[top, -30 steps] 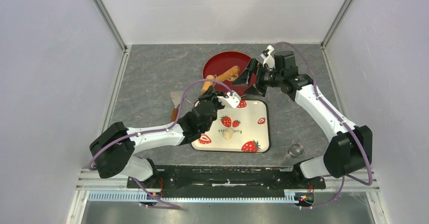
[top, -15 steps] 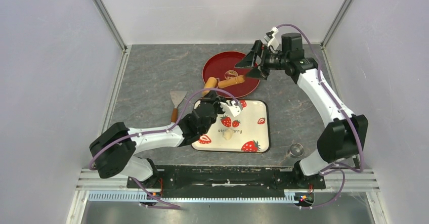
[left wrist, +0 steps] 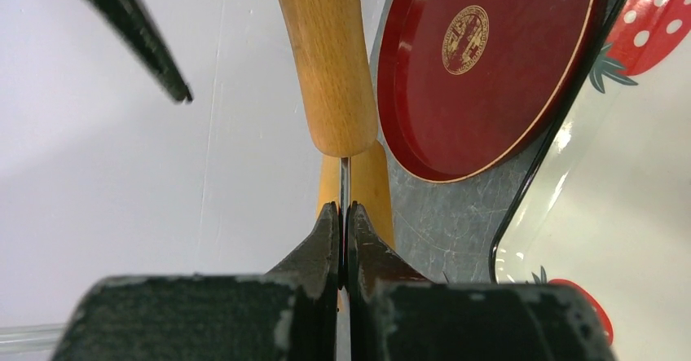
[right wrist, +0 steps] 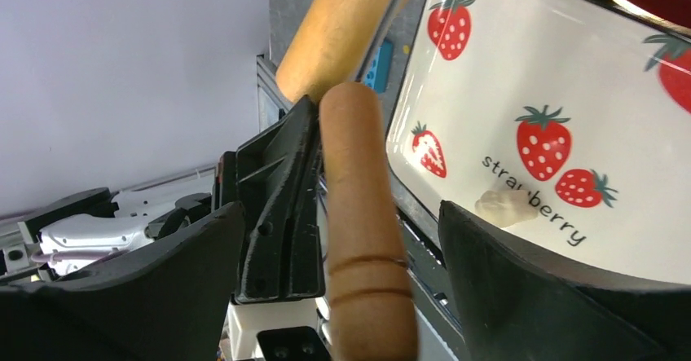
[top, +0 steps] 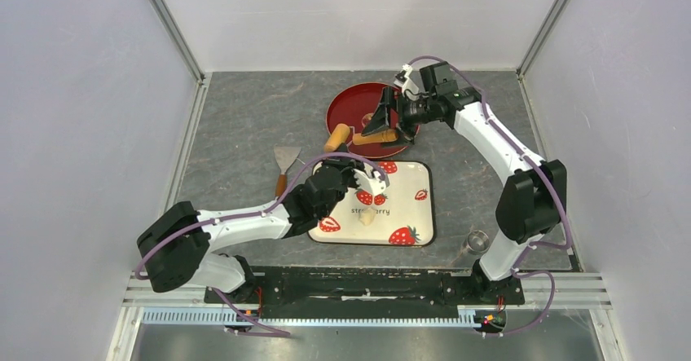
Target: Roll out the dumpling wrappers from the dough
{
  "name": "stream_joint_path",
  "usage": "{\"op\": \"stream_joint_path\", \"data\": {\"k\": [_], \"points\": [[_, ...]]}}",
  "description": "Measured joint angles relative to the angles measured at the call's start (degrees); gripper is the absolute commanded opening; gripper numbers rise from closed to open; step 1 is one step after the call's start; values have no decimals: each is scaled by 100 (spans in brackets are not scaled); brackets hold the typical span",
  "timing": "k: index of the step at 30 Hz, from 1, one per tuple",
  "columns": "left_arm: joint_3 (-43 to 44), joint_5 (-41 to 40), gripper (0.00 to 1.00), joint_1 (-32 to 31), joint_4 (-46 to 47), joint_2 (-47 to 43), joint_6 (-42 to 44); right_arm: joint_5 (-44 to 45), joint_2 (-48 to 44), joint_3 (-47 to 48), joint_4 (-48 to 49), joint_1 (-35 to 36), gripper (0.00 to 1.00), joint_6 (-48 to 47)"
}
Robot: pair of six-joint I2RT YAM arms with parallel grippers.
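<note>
1. My left pincer (left wrist: 343,210) is clamped right down, tips pressed flat together, no gap showing.
2. Those tips sit at the near end of the wooden roller (left wrist: 326,59). A thin grey strip runs along the seam between them, and I can't tell whether I'm pinching it.
3. Over to my right pincer (right wrist: 341,214): it is spread wide, one finger on each side of the roller's grooved handle (right wrist: 363,279). There's a clear gap both ways, so I have no grip on it.
4. From above, the roller runs from the grey counter (top: 244,125), just off the far left corner of the strawberry tray (top: 415,214), across to the near rim of the red plate (left wrist: 505,108).
5. The dough (top: 368,217) is a small pale lump on the tray, near its middle, right by the printed word. It is apart from the roller and neither pincer touches it.
6. The tray lies flat on the counter in front of my two bases, with the red plate just beyond its far edge.
7. My left arm reaches in over the tray's left side.
8. A scraper (top: 285,159) lies on the counter just left of the tray, blade pointing away from me.
9. A small metal ring (top: 477,240) stands on the counter off the tray's near right corner, close to my right arm.
</note>
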Motion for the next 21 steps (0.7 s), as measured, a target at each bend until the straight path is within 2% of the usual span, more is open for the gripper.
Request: {"op": "stream_joint_path", "data": {"k": [10, 18, 21], "points": [[-31, 33, 2, 0, -129, -20, 11, -96, 66, -221, 326, 350, 63, 247], [-42, 31, 2, 0, -225, -39, 13, 15, 76, -417, 551, 328, 65, 490], [-42, 31, 2, 0, -271, -70, 15, 28, 76, -424, 737, 313, 60, 654]]}}
